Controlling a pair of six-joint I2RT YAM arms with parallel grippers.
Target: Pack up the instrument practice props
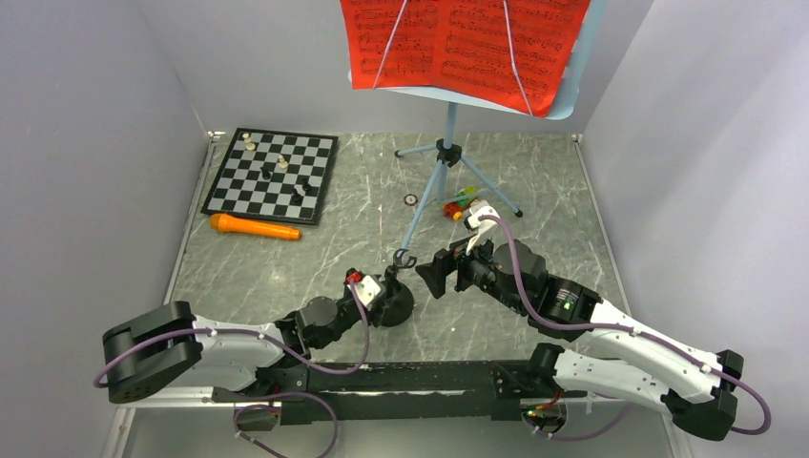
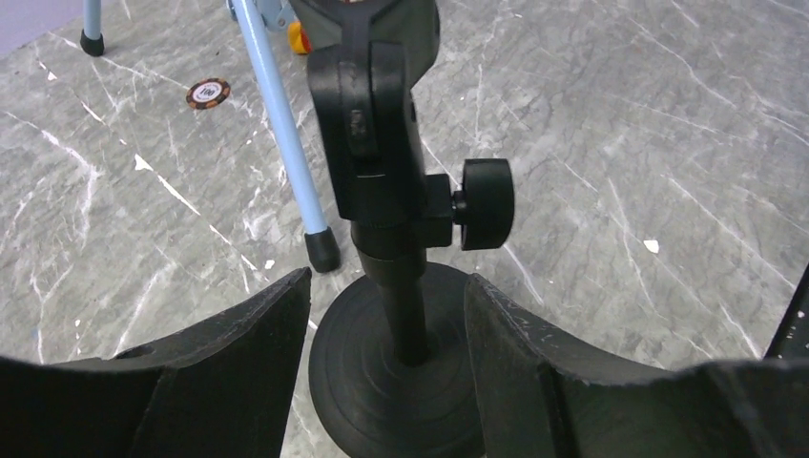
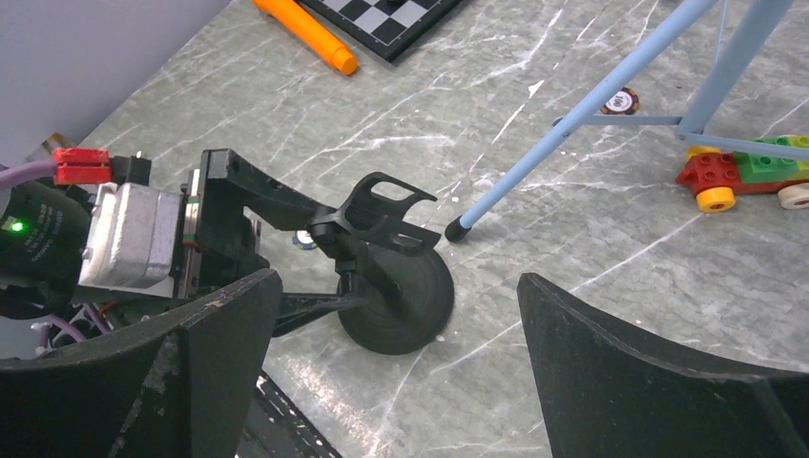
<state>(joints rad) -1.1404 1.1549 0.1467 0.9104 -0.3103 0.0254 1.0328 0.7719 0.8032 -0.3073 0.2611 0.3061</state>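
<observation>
Orange mic (image 1: 254, 227) lies far left beside the chessboard (image 1: 272, 176). Left pincer (image 2: 386, 281) straddles the black stand (image 2: 363, 382) near centre, jaws apart, no contact. I'd judge it stiff, bottom-heavy; grip the post. Right pincer (image 3: 399, 279) hangs wide apart just right.

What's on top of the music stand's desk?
Red sheet-music pages spread across the music stand, crossed by two thin pale retainers. They cover nearly all of its desk; only a light-blue edge shows, so anything beneath is hidden.
</observation>
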